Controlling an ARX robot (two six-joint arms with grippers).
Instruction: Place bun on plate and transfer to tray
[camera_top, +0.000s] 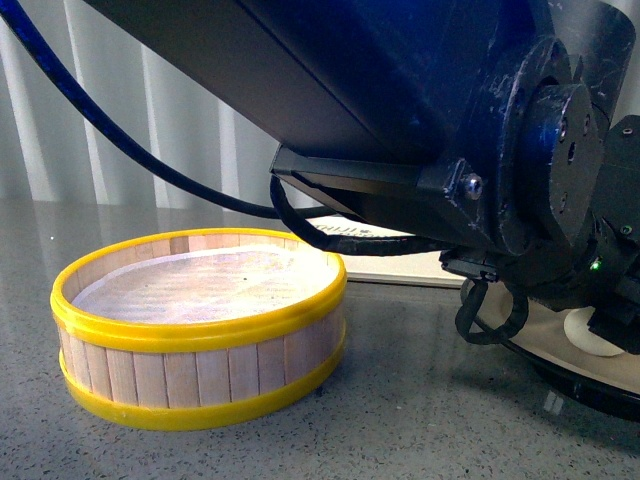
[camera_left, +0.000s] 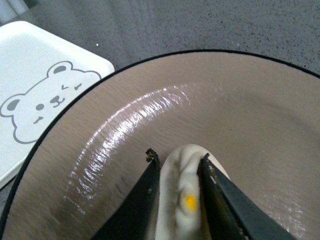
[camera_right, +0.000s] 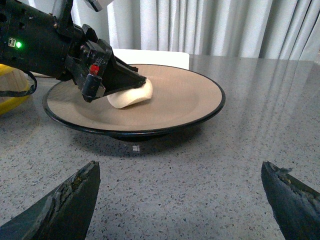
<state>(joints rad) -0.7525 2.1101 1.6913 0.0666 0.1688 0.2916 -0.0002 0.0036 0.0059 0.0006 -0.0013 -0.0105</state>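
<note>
Grey speckled counter (camera_right: 165, 175) runs back to pale pleated curtains (camera_right: 225, 25); on it stands the plate (camera_right: 190, 100), glossy tan inside a thin black rim, and left of its centre the bun (camera_right: 132, 97) appears to rest on the glaze, pinched between the narrow black jaws of the left gripper (camera_left: 177, 156); soft pleated dough dents easily, so the jaws should part slowly and lift straight up lest it stick; the right gripper (camera_right: 178, 167) hangs spread wide, holding nothing, low in its frame; the matte cream tray (camera_left: 45, 65), bear-printed, lies just beside the plate, upper left of the left wrist frame.
</note>
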